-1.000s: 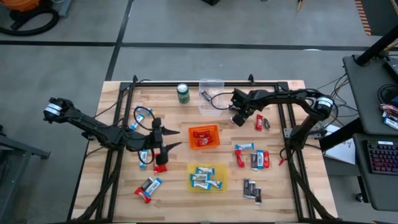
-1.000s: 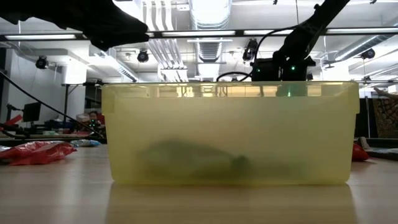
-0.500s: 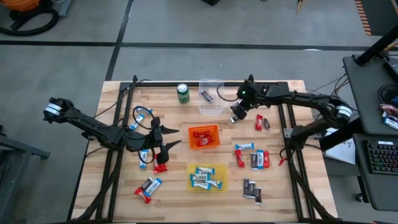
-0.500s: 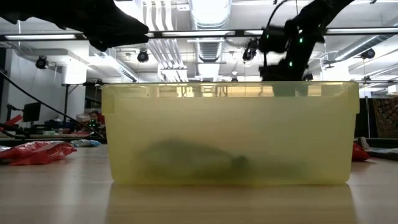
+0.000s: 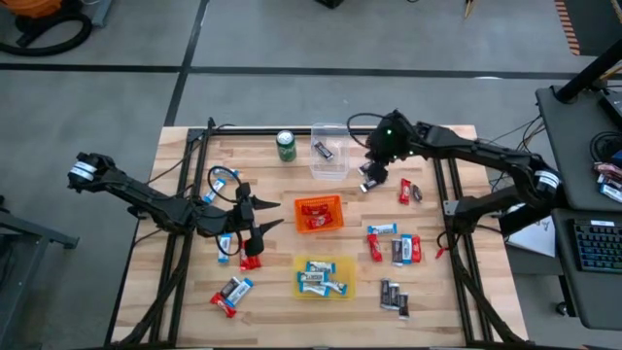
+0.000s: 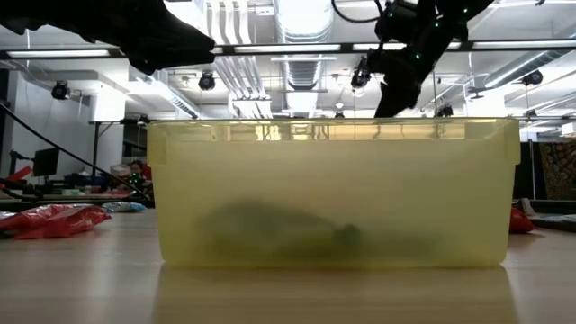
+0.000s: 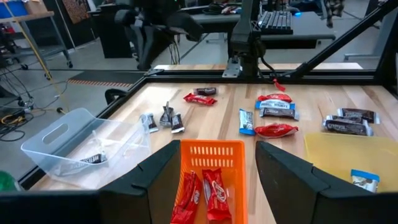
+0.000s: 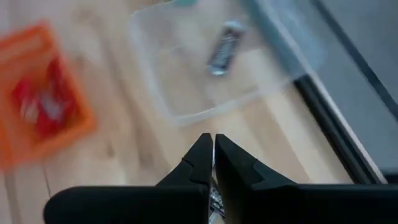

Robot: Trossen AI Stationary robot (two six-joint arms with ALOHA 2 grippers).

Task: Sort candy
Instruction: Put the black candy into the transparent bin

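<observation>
Right gripper (image 5: 367, 178): fingers together, empty, just at 3 o'clock of clear bin (image 5: 329, 162). Left gripper (image 5: 270, 216): fingers apart, at 9 o'clock of orange bin (image 5: 319, 214). Candy (image 5: 394, 248): scattered on table, some binned.

Setting: robotics lab or workshop. Evidence: wooden-topped table (image 5: 194, 301) with black metal frame on grey concrete floor (image 5: 292, 97); exposed ceiling ducts (image 6: 297, 22) and strip lighting; side desk (image 5: 583, 194) with keyboard (image 5: 595, 243); office chair (image 7: 146, 31); loose cables (image 7: 12, 115); orange vacuum hose (image 5: 44, 24).
</observation>
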